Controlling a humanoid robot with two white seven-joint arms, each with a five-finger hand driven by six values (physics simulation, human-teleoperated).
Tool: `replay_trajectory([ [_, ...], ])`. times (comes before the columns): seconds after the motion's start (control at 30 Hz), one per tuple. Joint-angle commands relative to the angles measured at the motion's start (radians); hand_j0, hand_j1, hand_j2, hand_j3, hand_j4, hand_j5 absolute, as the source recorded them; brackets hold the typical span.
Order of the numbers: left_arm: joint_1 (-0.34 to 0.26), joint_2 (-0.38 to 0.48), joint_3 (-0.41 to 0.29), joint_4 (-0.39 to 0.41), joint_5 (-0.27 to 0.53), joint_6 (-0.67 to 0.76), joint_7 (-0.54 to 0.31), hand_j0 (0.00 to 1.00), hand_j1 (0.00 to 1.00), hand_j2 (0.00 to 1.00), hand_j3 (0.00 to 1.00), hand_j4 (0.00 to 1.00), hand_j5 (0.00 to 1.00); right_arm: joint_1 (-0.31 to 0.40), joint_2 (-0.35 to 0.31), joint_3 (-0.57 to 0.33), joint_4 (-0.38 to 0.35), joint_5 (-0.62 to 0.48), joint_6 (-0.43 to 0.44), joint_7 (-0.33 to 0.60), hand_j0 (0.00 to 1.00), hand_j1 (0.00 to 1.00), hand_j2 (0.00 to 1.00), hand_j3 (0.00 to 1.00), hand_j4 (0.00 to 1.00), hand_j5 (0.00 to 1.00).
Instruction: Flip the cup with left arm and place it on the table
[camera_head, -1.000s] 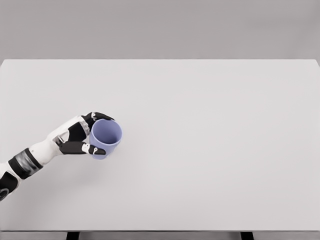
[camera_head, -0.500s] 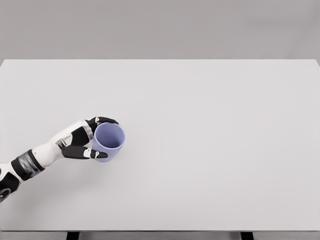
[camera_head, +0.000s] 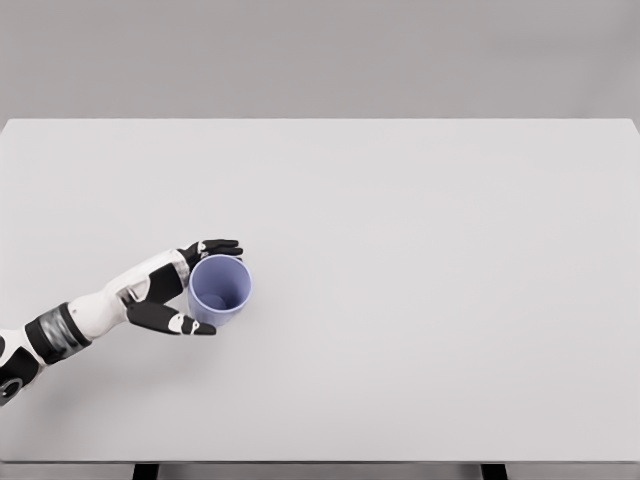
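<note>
In the lower left of the frame, a lavender-blue cup (camera_head: 220, 289) upright on a plain white table (camera_head: 420, 260), mouth open toward the camera. Inside the cup, only its own smooth blue wall and floor, with a little shading on the inner side; no contents to be seen. Wrapped loosely about the cup's left side, the left hand (camera_head: 170, 288), white with black finger segments, at the end of a white arm with a grey band, entering from the lower left edge. Above the cup's rim, the black fingers (camera_head: 218, 246) reaching past its upper edge; below the cup, the thumb (camera_head: 180, 322) stretched out along its lower side. Fingers and thumb apart, spread wider than the cup, bracketing it rather than squeezing it; whether any fingertip touches the cup wall cannot be told. Faint shadow under the hand and cup on the tabletop. Across the upper part of the frame, a flat grey backdrop beyond the table's far edge. At the bottom edge, two dark table legs (camera_head: 146, 471) just below the tabletop.
</note>
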Motion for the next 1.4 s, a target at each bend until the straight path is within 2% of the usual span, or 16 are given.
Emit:
replay_trajectory([
  [0.0, 0.0, 0.001, 0.0, 0.0, -0.003, -0.001, -0.001, 1.0, 1.0, 1.0, 1.0, 1.0, 1.0, 0.0, 0.0, 0.0, 0.0, 0.0, 0.0, 0.0, 1.0, 1.0, 1.0, 1.0, 1.0, 1.0],
  [0.37, -0.031, 0.032, 0.007, 0.001, -0.005, -0.035, 0.0, 1.0, 1.0, 1.0, 1.0, 1.0, 1.0, 0.0, 0.0, 0.0, 0.0, 0.0, 0.0, 0.0, 1.0, 1.0, 1.0, 1.0, 1.0, 1.0],
  [0.47, -0.031, 0.064, 0.01, -0.005, -0.006, -0.046, 0.0, 1.0, 1.0, 1.0, 1.0, 1.0, 1.0, 0.0, 0.0, 0.0, 0.0, 0.0, 0.0, 0.0, 1.0, 1.0, 1.0, 1.0, 1.0, 1.0],
  [0.9, -0.031, 0.101, 0.011, -0.007, -0.006, -0.09, 0.0, 1.0, 1.0, 1.0, 1.0, 1.0, 1.0, 0.0, 0.0, 0.0, 0.0, 0.0, 0.0, 0.0, 1.0, 1.0, 1.0, 1.0, 1.0, 1.0],
  [1.3, -0.029, 0.104, 0.011, -0.011, -0.011, -0.098, 0.0, 1.0, 1.0, 1.0, 1.0, 1.0, 1.0, 0.0, 0.0, 0.0, 0.0, 0.0, 0.0, 0.0, 1.0, 1.0, 1.0, 1.0, 1.0, 1.0],
  [1.37, -0.026, 0.133, 0.011, -0.011, -0.027, -0.12, -0.001, 1.0, 1.0, 1.0, 1.0, 1.0, 1.0, 0.0, 0.0, 0.0, 0.0, 0.0, 0.0, 0.0, 1.0, 1.0, 1.0, 1.0, 1.0, 1.0],
])
